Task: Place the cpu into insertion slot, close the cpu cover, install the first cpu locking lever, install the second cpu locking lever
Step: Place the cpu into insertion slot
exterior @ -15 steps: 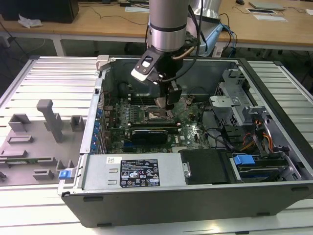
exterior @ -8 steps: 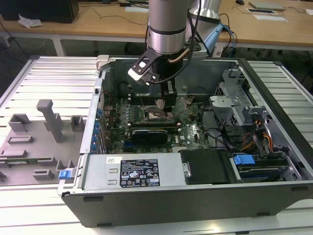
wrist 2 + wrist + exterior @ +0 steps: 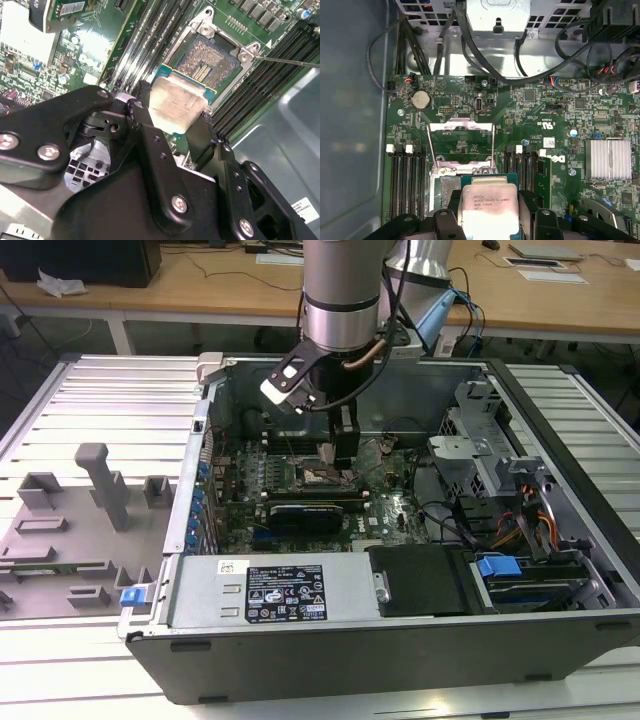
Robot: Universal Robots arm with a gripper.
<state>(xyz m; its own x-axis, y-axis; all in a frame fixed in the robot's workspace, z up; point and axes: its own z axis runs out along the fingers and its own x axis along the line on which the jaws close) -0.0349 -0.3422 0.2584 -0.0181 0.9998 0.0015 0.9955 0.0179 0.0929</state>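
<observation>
Cpu point(image 3: 177, 102) point(image 3: 487, 212): pale metal top facing up, clamped at two opposite edges between the black fingers point(image 3: 142, 112) of the gripper point(image 3: 172, 114) point(image 3: 490, 197). Grasp is firm on the chip; jaws closed against it.

Position: the cpu hangs over the near edge of the insertion slot point(image 3: 207, 57) point(image 3: 449, 186), overlapping it only in part. Not seated. The slot's contact field lies exposed in the second wrist view.

Cpu cover point(image 3: 461, 145): swung open, lying back beyond the slot, green board point(image 3: 530, 115) showing through its cut-out.

A thin metal rod point(image 3: 285, 61) runs out from one corner of the slot.

Black memory slots point(image 3: 406, 175) flank the socket on both sides.

Exterior view: arm point(image 3: 340, 290) reaches down into the open computer case point(image 3: 350, 660), gripper point(image 3: 340, 455) directly above the insertion slot point(image 3: 318, 478).
</observation>
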